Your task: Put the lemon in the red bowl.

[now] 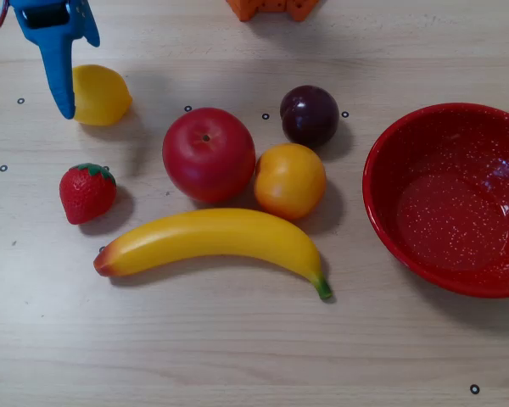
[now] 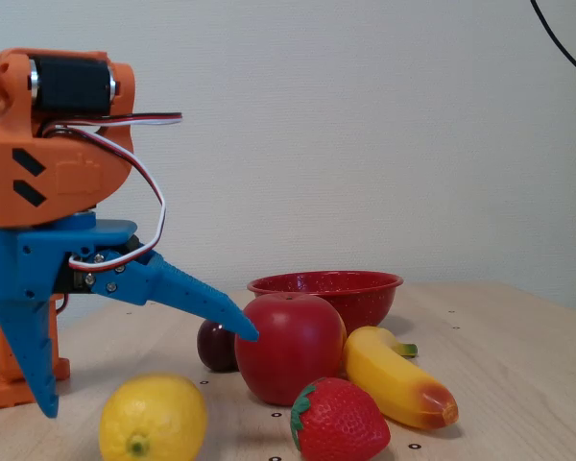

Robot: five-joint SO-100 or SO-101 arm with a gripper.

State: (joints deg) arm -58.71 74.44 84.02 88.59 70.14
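The table [image 1: 237,348] is made of pale wood with thin lines running across it in the overhead view. Small black ring marks [image 1: 474,389] are dotted over it. In the fixed view, a plain white wall [image 2: 365,125] stands behind the table. A thin black cable [image 2: 562,43] hangs in the top right corner. The light is soft and even.

In the fixed view the arm's orange wrist block sits high above the desk, with the blue tool [image 2: 149,375] hanging below it. Its jaws are spread wide: one finger points almost straight down, and the other slants out and downward, both tips clear of the desk. In the overhead view the tool [image 1: 64,80] is near the desk's far-left corner.
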